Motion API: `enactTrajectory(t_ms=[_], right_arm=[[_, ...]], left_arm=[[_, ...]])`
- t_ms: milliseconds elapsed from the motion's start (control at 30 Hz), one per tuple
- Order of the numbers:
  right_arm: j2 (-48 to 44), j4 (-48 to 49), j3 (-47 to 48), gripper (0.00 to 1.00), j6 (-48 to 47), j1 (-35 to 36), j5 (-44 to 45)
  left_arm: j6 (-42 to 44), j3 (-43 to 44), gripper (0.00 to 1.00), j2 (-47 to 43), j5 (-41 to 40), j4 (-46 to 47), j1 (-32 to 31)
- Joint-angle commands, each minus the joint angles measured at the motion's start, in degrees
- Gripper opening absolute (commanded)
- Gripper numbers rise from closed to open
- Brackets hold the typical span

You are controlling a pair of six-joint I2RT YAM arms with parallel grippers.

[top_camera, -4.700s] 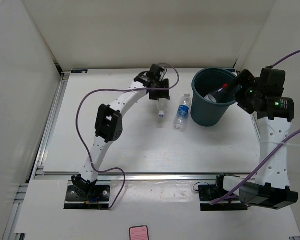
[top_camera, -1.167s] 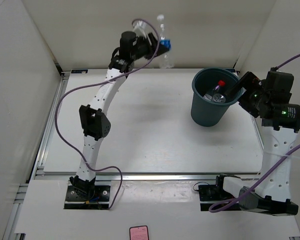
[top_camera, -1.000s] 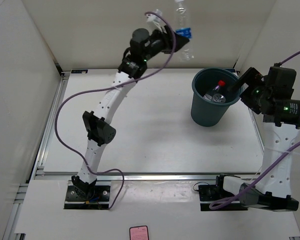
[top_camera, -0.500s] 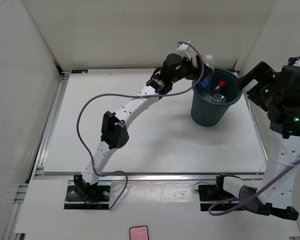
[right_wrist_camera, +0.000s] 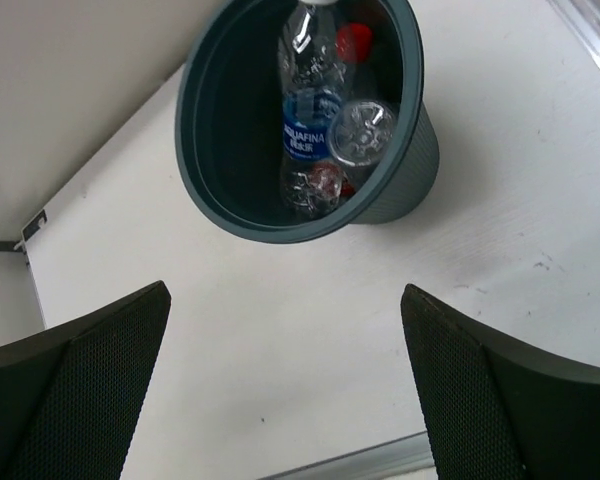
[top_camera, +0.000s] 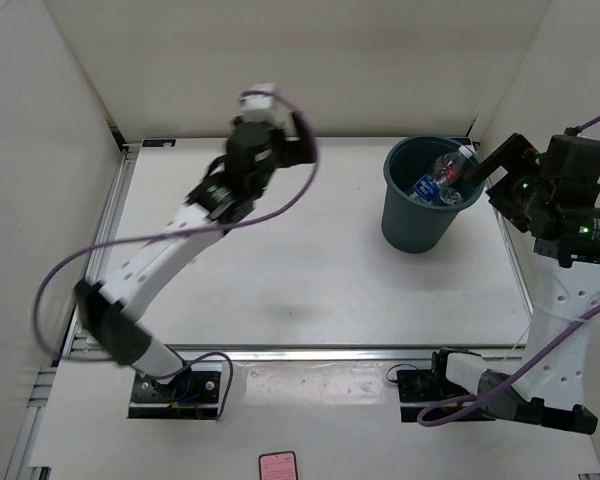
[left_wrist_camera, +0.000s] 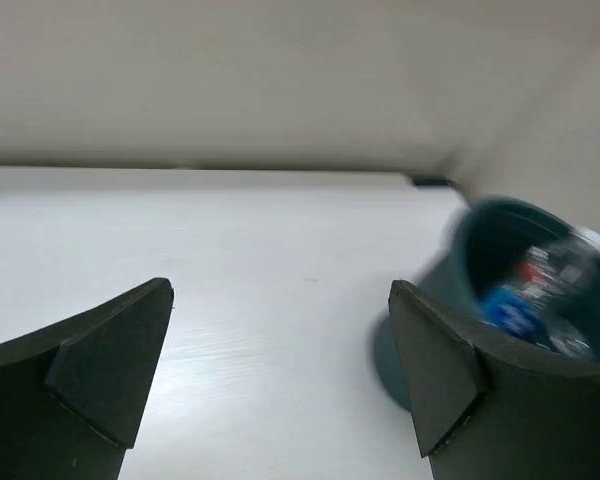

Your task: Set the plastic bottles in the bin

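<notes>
The plastic bottles (right_wrist_camera: 302,128) lie heaped inside the bin (right_wrist_camera: 410,165), just ahead of the right end effector (right_wrist_camera: 282,310), which is spread and empty. They look light, thin-walled and slick; gripping across the label band seems safest. The left end effector (left_wrist_camera: 278,330), also spread and empty, sees the bin ahead-right.

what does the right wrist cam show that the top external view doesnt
Only the right wrist view: a close look down into the bin, with the blue-labelled bottle and a red cap clear. Only the top external view: the left arm and right arm whole, the open left gripper away from the bin, and a pink object at the near edge. Both: the bin holding bottles on the white table.
</notes>
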Motion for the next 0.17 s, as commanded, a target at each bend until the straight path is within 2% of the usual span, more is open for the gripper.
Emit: enactTrajectory(t_ms=[0,100,133], right_arm=[[-0.3,-1.8,-3.3,1.0,1.6,-0.2,-1.0],[-1.8,0.1,-7.6,1.0,1.6,-0.2,-2.0],[-2.4,0.1,-8.5,1.0,2.4,-0.2,-2.0]], left_arm=[[1.5,-15.6,1.0,-17.1,-18.0,-2.8,2.4],[-3.0,-26.1,1.0,-26.4,-26.3,-11.1,3.8],[-7.5,-27.9,1.0,-28.2,-29.4,-14.2,4.3]])
